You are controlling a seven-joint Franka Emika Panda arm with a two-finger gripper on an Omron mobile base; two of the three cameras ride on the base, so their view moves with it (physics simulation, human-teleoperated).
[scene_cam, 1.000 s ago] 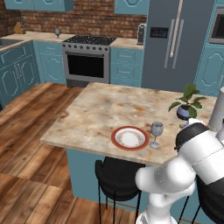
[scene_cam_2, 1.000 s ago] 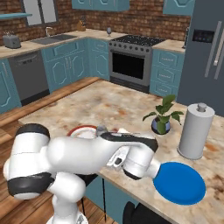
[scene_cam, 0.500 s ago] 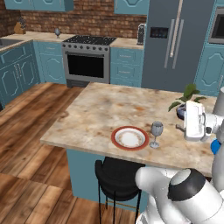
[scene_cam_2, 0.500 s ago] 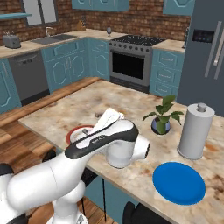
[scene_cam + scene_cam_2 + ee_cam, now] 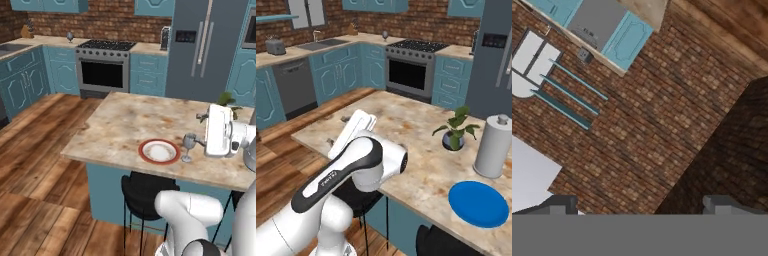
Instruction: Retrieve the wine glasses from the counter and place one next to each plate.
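Glass (image 5: 188, 146), small, grey, thin-stemmed, stands beside red-rimmed plate (image 5: 159, 151); pincer (image 5: 637, 205) apart.

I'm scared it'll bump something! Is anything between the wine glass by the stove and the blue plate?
Yes. A potted plant and a paper towel roll stand on the island just behind the blue plate.

The white arm bends up high from the base, its elbow low and its hand lifted. The gripper (image 5: 641, 202) has its two dark fingers (image 5: 559, 204) spread wide apart, with nothing between them.
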